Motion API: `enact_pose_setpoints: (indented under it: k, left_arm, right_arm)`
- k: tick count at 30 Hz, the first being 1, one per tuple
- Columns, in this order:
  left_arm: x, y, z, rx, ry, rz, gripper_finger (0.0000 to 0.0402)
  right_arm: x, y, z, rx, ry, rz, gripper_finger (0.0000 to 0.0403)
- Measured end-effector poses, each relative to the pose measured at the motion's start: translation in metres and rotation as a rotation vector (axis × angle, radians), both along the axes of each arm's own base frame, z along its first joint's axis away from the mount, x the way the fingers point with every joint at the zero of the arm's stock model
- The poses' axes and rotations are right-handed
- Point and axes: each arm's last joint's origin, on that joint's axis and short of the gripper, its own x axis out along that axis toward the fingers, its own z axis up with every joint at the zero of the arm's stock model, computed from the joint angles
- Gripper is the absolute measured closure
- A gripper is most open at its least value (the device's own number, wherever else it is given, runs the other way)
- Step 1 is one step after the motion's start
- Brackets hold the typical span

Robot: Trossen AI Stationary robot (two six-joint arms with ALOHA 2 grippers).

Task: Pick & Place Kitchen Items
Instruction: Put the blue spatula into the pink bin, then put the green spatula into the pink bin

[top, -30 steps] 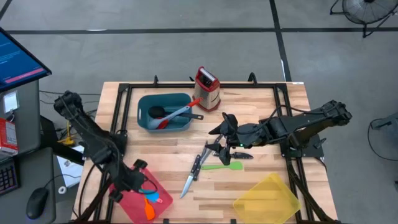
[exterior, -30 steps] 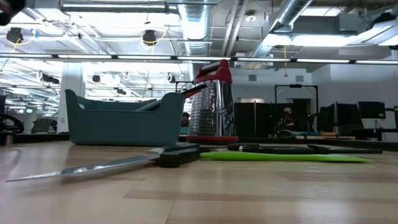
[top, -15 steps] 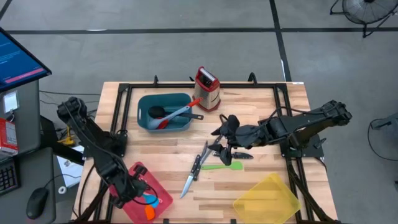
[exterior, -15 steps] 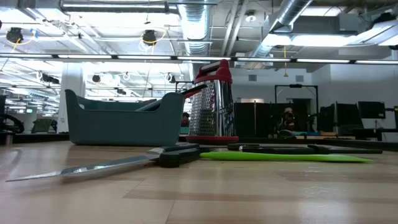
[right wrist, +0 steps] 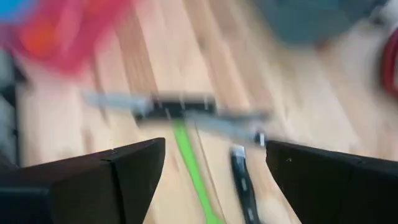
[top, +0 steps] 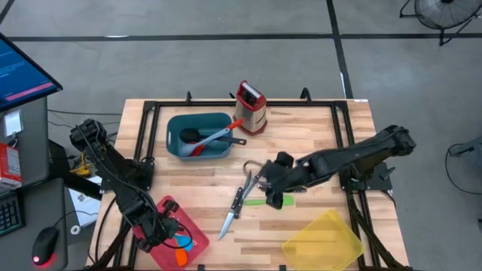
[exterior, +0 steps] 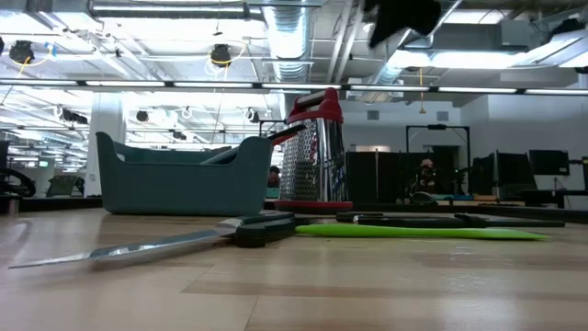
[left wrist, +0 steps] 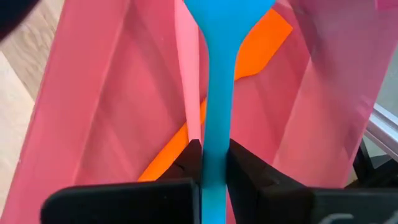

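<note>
My left gripper (top: 162, 226) is over the red tray (top: 197, 235) at the table's near left corner, shut on a blue plastic utensil (left wrist: 217, 74). An orange utensil (left wrist: 264, 46) and a pink one (left wrist: 186, 81) lie in that tray. My right gripper (right wrist: 214, 162) is open above the table's middle. Below it lie three black-handled steel knives (top: 230, 217) and a green utensil (top: 285, 201) flat on the wood. The teal tray (top: 175, 124) holds a black ladle, a red spoon and a grey-blue spoon. My left gripper pinches the blue utensil's thin handle (left wrist: 215, 149) between its two fingers (left wrist: 249, 171). The fingers lie along the handle, slanting down from above. The utensil's broad end (left wrist: 233, 9) sticks out ahead over the red tray (left wrist: 93, 112); whether it rests there I cannot tell.
A steel box grater with a red top (top: 251, 108) stands behind the teal tray's right end. A yellow tray (top: 324, 241) sits at the near right corner. Black frame rails run along the table's left, right and far edges. Bare wood lies between the knives and the yellow tray.
My left gripper has come down over the red tray, carrying the blue utensil with it. My right gripper has swung down and a little toward the table's near side and now hangs over the knives and the green utensil, which have not moved.
</note>
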Motion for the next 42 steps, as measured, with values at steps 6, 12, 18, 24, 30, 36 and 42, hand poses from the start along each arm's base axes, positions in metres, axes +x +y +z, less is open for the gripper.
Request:
enact_pose_setpoints:
  k: [6, 12, 18, 24, 30, 36, 42]
  left_arm:
    - [-0.001, 0.000, 0.000, -0.027, 0.038, 0.048, 0.0322]
    - [-0.001, 0.000, 0.000, -0.038, 0.055, 0.088, 0.0242]
    - [-0.001, 0.001, 0.000, -0.033, 0.064, 0.148, 0.0184]
    - [-0.001, 0.001, 0.000, -0.024, 0.057, 0.192, 0.0170]
    - [-0.001, 0.002, 0.000, -0.025, 0.061, 0.207, 0.0169]
    - [0.000, 0.002, 0.000, -0.011, 0.040, 0.217, 0.0169]
    - [0.000, 0.003, 0.000, -0.006, 0.028, 0.247, 0.0169]
  right_arm:
    - [0.022, 0.011, -0.047, 0.038, 0.199, 0.122, 0.0101]
    - [0.023, 0.010, -0.085, 0.037, 0.458, 0.167, 0.0058]
    - [0.017, 0.014, -0.109, 0.005, 0.648, 0.194, 0.0029]
    - [0.018, 0.029, -0.131, -0.015, 0.714, 0.262, 0.0025]
    - [0.010, 0.035, -0.146, -0.058, 0.770, 0.293, 0.0025]
    - [0.002, 0.029, -0.153, -0.060, 0.781, 0.276, 0.0026]
    - [-0.004, 0.026, -0.168, -0.030, 0.755, 0.292, 0.0034]
